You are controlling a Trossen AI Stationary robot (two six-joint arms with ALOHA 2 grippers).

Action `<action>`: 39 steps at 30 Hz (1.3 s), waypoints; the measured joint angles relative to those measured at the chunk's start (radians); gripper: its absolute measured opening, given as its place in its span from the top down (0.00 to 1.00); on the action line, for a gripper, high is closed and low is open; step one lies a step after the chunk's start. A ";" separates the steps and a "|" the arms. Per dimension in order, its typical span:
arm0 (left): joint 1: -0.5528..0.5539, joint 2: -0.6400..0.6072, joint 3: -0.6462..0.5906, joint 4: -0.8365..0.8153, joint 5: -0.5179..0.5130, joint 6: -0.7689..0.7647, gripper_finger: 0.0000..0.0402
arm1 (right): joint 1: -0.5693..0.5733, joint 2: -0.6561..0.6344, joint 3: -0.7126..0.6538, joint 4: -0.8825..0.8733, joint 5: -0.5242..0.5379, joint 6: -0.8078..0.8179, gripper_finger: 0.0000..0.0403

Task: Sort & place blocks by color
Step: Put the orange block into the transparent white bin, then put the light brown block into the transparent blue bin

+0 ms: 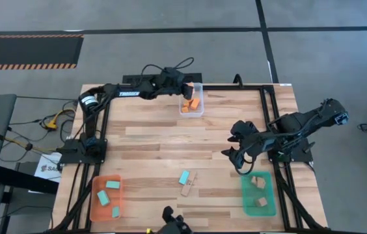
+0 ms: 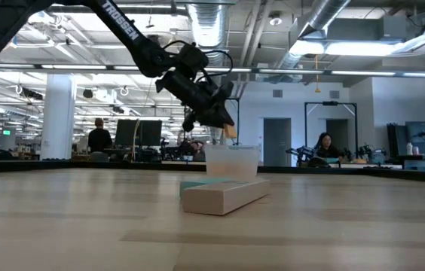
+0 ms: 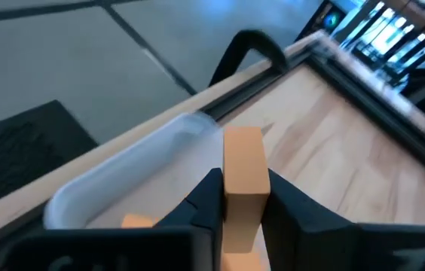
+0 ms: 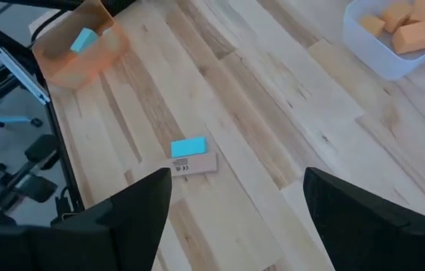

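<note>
Orange block (image 3: 243, 177): plain rectangular bar, upright, clamped between the left gripper's (image 3: 243, 197) fingers above the clear tray (image 1: 192, 107) at the table's far edge. Left arm reached across, wrist angled down. Right gripper (image 4: 235, 197) hovered with fingers wide apart, empty, beside the green tray (image 1: 271, 201).

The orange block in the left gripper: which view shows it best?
The left wrist view: the orange block stands mid-frame, clamped between the left gripper fingers above the clear tray. The low view shows a sliver; the high view shows it small; the right wrist view misses it.
</note>
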State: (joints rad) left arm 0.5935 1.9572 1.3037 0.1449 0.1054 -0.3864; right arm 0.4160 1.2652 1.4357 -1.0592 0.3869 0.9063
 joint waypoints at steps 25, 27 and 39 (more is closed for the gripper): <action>-0.137 -0.110 0.328 -0.893 0.164 0.434 0.43 | 0.027 0.000 0.000 0.004 0.003 -0.055 0.20; -0.187 -0.164 0.328 -0.905 0.150 0.436 0.45 | 0.022 0.000 0.000 0.012 0.004 -0.099 0.20; -0.510 -0.529 0.221 -0.813 -0.080 0.385 0.53 | -0.020 0.093 0.000 0.221 -0.016 -0.401 0.20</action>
State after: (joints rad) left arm 0.0832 1.4286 1.5243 -0.6682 0.0258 -0.0010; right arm 0.3958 1.3577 1.4361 -0.8383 0.3713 0.5055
